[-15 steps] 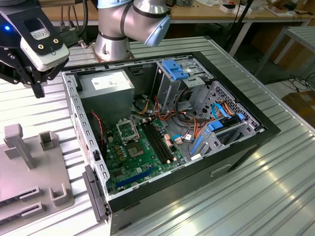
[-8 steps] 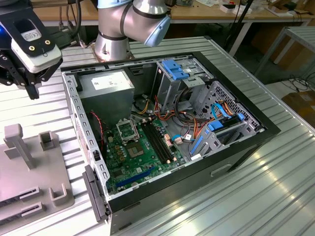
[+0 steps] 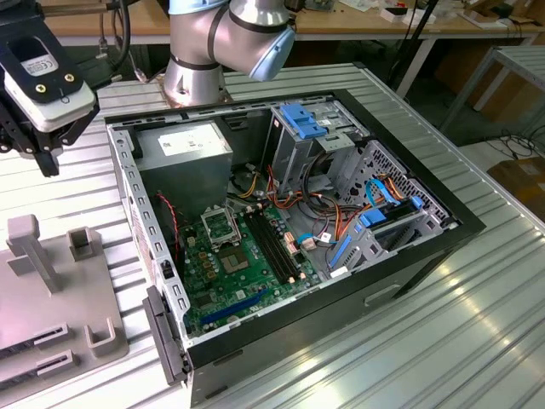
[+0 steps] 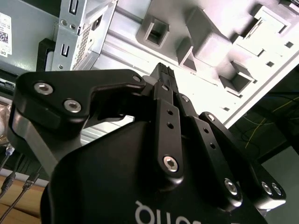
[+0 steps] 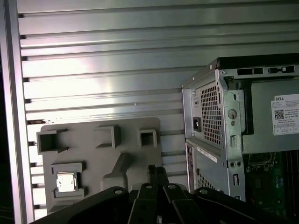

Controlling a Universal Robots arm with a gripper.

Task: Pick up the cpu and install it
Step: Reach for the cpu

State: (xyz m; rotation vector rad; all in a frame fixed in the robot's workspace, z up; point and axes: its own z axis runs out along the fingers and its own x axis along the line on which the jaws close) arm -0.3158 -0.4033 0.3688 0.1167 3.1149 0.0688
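The table (image 3: 477, 324) is silver, ribbed in long parallel stripes. The computer case (image 3: 460, 223) is black outside and bare grey metal within, and its motherboard (image 3: 230, 281) is green. In the exterior view, blue clips (image 3: 305, 119) sit at the case's twelve o'clock and a matte grey fixture plate (image 3: 34, 315) at its eight o'clock. The cpu (image 5: 65, 182) is silver-grey. The hand (image 4: 161, 72) is black.

A white label (image 5: 286, 114) with a square code and fine print lies on the power supply (image 3: 192, 175), in the computer case (image 3: 464, 226) corner by the arm's base; of its words only "DELL" can be made out. A narrow white sticker (image 5: 207, 154) crosses the case's rear panel. White lettering (image 4: 159, 212) on the gripper (image 4: 162, 71) body is cut off
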